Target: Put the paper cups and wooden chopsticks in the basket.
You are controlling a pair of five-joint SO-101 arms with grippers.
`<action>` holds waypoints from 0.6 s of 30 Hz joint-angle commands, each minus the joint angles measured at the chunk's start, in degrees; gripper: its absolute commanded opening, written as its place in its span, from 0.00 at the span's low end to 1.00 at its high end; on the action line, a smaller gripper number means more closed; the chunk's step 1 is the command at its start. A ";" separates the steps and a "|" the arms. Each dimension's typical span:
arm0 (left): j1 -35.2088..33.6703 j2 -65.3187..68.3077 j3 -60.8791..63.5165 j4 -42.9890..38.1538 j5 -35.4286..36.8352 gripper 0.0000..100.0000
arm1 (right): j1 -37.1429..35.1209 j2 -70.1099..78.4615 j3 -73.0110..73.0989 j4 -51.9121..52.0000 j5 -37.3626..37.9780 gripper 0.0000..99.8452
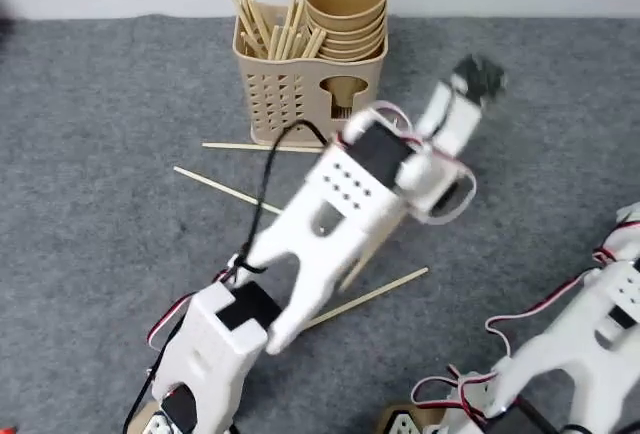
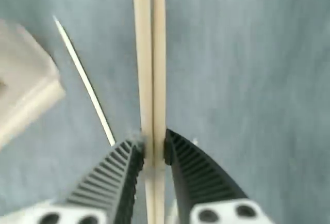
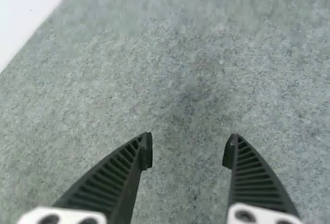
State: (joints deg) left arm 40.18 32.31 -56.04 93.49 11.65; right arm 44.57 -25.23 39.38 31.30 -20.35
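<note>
My left gripper (image 2: 153, 149) is shut on a pair of wooden chopsticks (image 2: 149, 53) that stick out ahead of it above the grey mat. A corner of the beige basket (image 2: 26, 95) lies close beside them. In the high view the basket (image 1: 300, 89) stands at the back, holding a stack of paper cups (image 1: 347, 9) and several chopsticks (image 1: 268, 29). The left arm (image 1: 340, 194) stretches over the mat just in front of it. My right gripper (image 3: 188, 152) is open over bare mat with nothing between its fingers.
Loose chopsticks lie on the mat: one (image 1: 262, 146) against the basket's foot, one (image 1: 225, 190) to the left, one (image 1: 372, 294) near the front. The right arm (image 1: 590, 344) sits at the front right. A white surface (image 3: 26, 12) borders the mat.
</note>
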 commanded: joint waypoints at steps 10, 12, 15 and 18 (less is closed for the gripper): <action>-18.55 -0.97 -26.33 -15.65 -0.79 0.01 | -0.40 -0.22 0.00 -1.01 -0.62 0.24; -21.36 -0.97 -29.14 -17.05 -0.79 0.01 | -0.84 -0.22 0.09 -1.01 -0.62 0.24; -25.93 -0.88 -32.22 -21.10 -0.62 0.01 | -1.63 -0.22 0.09 -1.01 -0.62 0.24; -29.89 -0.79 -32.22 -28.66 -0.44 0.01 | -2.51 -0.22 0.09 -1.01 -0.62 0.24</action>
State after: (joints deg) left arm 13.89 32.22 -85.93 71.69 11.47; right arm 43.52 -25.23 40.09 31.30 -20.44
